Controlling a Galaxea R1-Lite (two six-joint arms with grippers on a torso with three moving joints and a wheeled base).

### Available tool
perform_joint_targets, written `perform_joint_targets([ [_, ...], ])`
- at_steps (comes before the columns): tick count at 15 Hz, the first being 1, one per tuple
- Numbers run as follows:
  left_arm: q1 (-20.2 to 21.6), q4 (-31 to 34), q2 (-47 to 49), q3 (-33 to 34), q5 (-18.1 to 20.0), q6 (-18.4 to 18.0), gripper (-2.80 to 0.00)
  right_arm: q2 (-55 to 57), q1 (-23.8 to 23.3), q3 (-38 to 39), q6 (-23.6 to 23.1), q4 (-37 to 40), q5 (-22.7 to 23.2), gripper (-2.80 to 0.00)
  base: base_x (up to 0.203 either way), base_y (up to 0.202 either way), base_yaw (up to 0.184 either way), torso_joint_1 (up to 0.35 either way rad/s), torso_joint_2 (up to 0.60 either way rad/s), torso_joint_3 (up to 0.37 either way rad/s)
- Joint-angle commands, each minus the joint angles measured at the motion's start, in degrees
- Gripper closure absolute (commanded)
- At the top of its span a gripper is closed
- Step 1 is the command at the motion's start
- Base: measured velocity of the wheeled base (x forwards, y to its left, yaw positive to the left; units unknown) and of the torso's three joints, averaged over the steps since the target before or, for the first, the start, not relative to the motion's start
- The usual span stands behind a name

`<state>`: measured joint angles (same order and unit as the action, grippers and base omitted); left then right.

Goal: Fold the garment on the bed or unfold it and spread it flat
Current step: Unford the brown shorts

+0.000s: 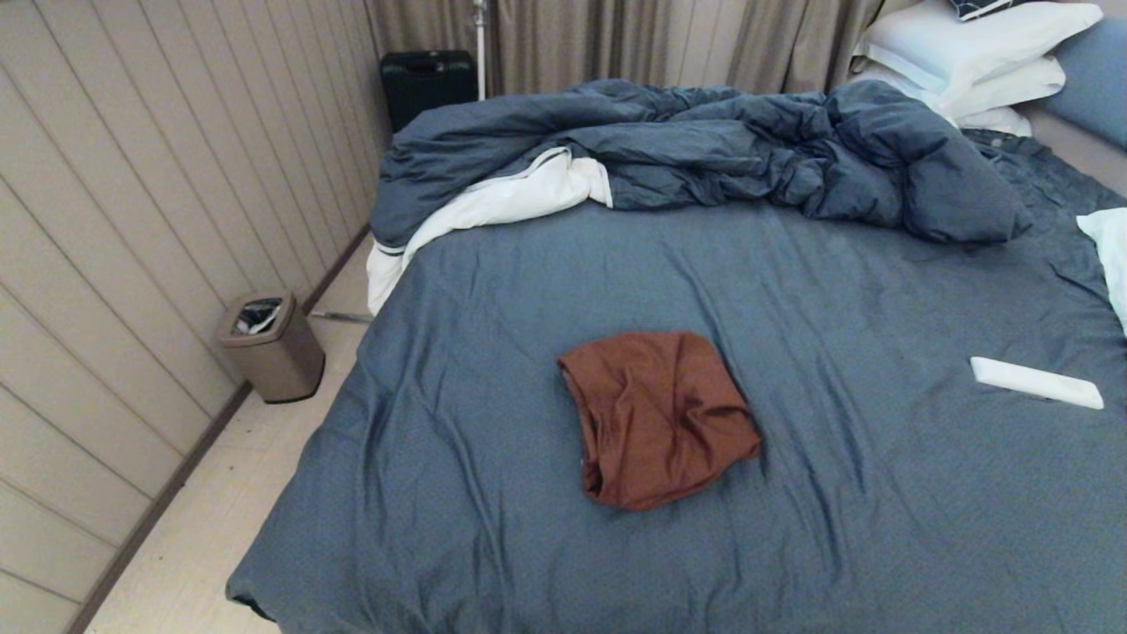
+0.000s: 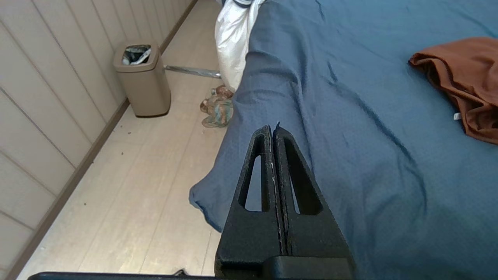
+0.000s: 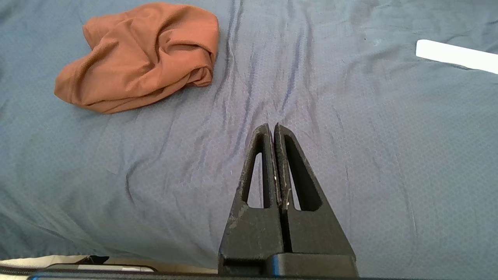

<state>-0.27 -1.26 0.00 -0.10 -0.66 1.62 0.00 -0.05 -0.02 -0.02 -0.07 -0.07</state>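
The garment point(image 1: 656, 416) is a rust-brown bundle, folded and rumpled, lying near the middle of the bed point(image 1: 880, 493) on the slate-blue sheet. It also shows in the left wrist view as the garment point(image 2: 463, 77) and in the right wrist view as the garment point(image 3: 142, 54). My left gripper point(image 2: 273, 127) hangs shut and empty over the bed's left edge, well short of the garment. My right gripper point(image 3: 271, 126) is shut and empty above the bare sheet near the bed's front, to the garment's right. Neither arm shows in the head view.
A rumpled dark blue duvet point(image 1: 748, 150) with white lining lies across the far side, with white pillows point(image 1: 968, 53) at the back right. A flat white object point(image 1: 1036, 382) rests on the sheet at right. A beige bin point(image 1: 268, 345) and a small mottled object point(image 2: 218, 107) are on the floor left of the bed.
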Motion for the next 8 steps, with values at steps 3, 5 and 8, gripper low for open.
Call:
perform_joint_targets([
  [3,0.0,-0.1,0.2,0.1,0.0,0.2,0.00,0.3,0.0,0.0,0.3,0.1,0.0,0.00,0.000,0.000,0.000,0.000,0.00,0.000],
  [5,0.0,-0.1,0.2,0.1,0.0,0.3,0.00,0.3,0.0,0.0,0.2,0.1,0.0,0.00,0.000,0.000,0.000,0.000,0.00,0.000],
  [8,0.0,-0.1,0.2,0.1,0.0,0.2,0.00,0.3,0.0,0.0,0.2,0.1,0.0,0.00,0.000,0.000,0.000,0.000,0.00,0.000],
])
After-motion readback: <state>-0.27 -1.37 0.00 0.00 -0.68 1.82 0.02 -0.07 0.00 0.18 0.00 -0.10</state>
